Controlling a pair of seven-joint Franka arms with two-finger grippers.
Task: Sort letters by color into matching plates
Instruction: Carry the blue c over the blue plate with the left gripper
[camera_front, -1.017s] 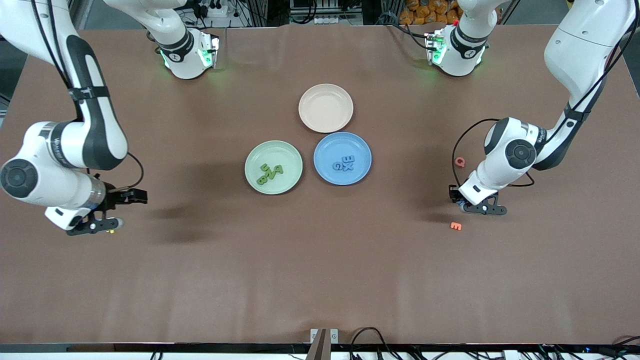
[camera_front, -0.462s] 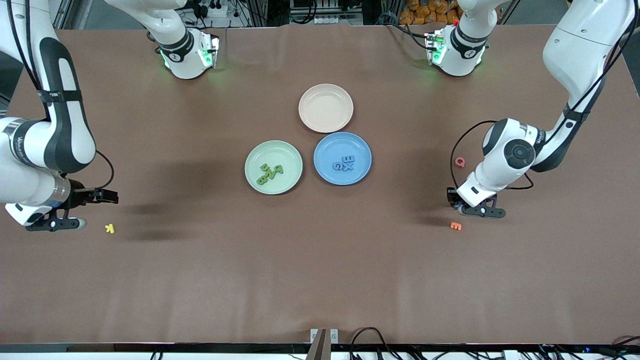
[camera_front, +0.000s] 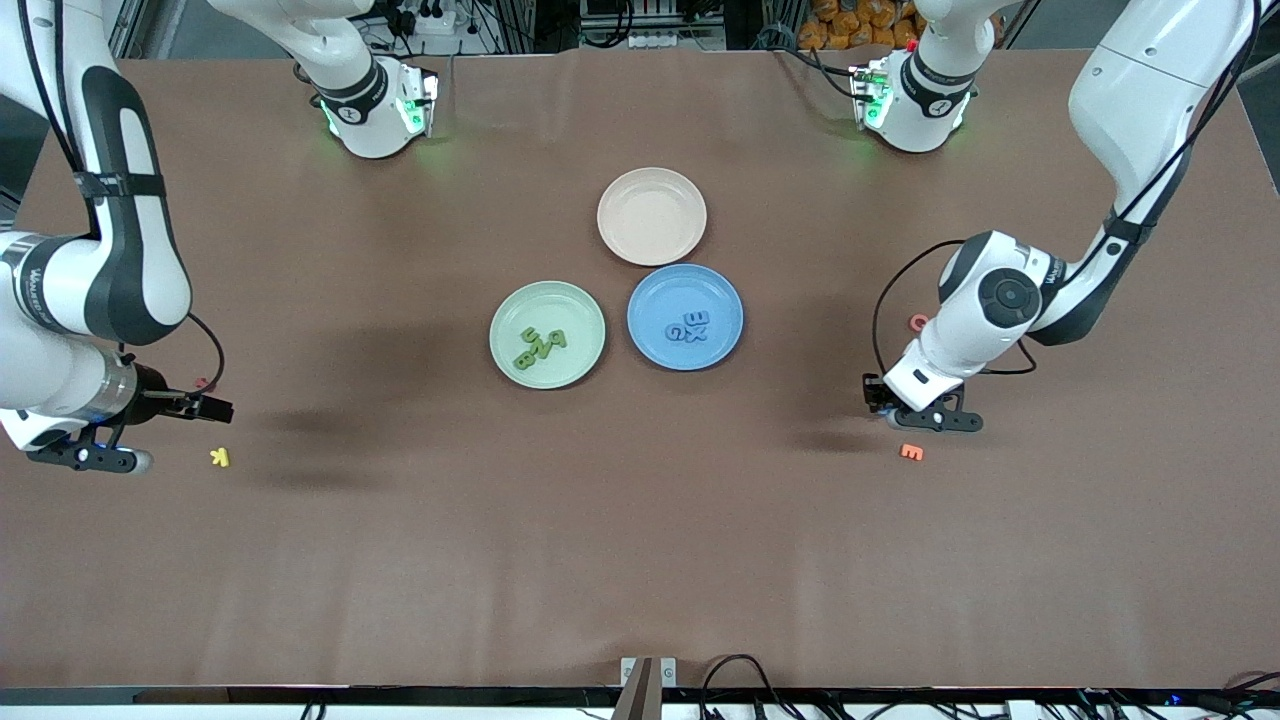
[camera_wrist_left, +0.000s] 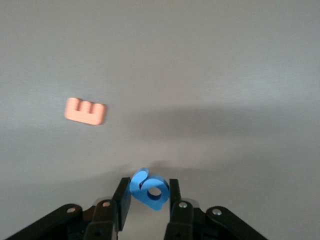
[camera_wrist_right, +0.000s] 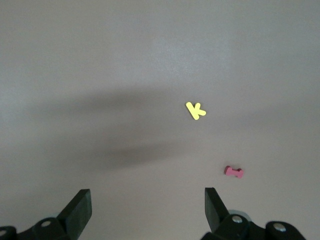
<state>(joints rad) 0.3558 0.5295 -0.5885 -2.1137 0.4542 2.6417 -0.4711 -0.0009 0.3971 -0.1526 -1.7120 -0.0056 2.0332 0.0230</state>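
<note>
My left gripper (camera_front: 908, 418) (camera_wrist_left: 148, 194) is shut on a small blue letter (camera_wrist_left: 150, 189) and holds it just above the table, beside an orange E. The pale green plate (camera_front: 520, 305) at mid-table holds several green letters (camera_front: 538, 346). Beside it, toward the left arm's end, the blue plate (camera_front: 660, 290) holds three blue letters (camera_front: 688, 328). My right gripper (camera_front: 88, 458) (camera_wrist_right: 147, 212) hangs open and empty over bare table at the right arm's end.
An orange E (camera_front: 911, 452) (camera_wrist_left: 85, 111) and a red Q (camera_front: 918, 322) lie by the left gripper. A yellow K (camera_front: 220, 457) (camera_wrist_right: 195, 110) and a pink letter (camera_wrist_right: 233, 172) lie by the right gripper. A beige plate (camera_front: 652, 216) sits empty, farther from the camera than the other two.
The left gripper has shifted a little toward the plates with the blue letter in it. The right arm has swung out toward its table end, uncovering the yellow K.
</note>
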